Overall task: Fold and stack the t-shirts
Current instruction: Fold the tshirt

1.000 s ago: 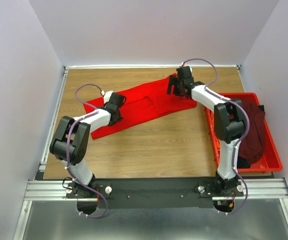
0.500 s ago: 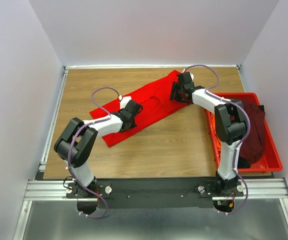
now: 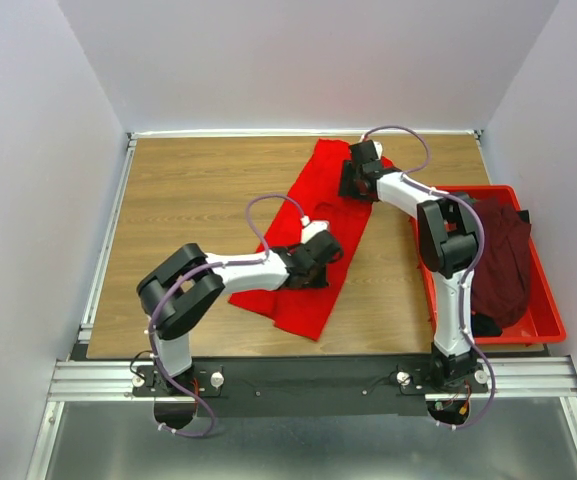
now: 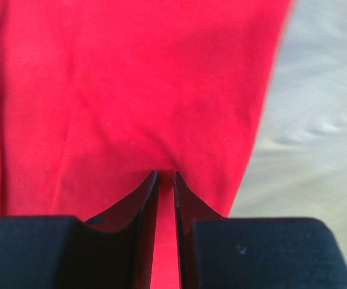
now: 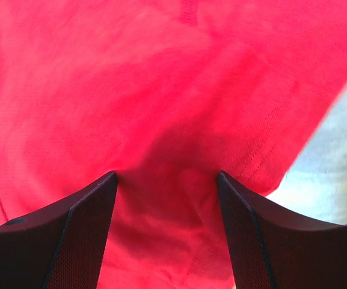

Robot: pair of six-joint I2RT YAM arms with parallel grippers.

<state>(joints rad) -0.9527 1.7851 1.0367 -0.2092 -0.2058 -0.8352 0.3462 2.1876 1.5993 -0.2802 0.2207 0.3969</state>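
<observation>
The bright red t-shirt (image 3: pixel 316 200) lies on the wooden table as a long band, running from the far middle toward the near edge. My left gripper (image 3: pixel 324 250) is low over its right edge. In the left wrist view my left gripper (image 4: pixel 165 174) is shut, with a fold of the red t-shirt (image 4: pixel 131 90) pinched between the tips. My right gripper (image 3: pixel 352 183) is at the shirt's far end. In the right wrist view my right gripper (image 5: pixel 166 176) has its jaws wide apart, with bunched red cloth (image 5: pixel 131 78) between them. A dark maroon t-shirt (image 3: pixel 503 262) lies in the bin. No orange shirt shows clearly.
A rigid red plastic bin (image 3: pixel 554 326) stands at the table's right edge, beside the right arm. Grey walls close in the table on the left, far and right sides. The table's metal rail runs along the near edge.
My left gripper has swept right and toward the near edge, dragging its end of the red t-shirt. The shirt turned from lying crosswise to lengthwise. My right gripper stayed at the far end.
</observation>
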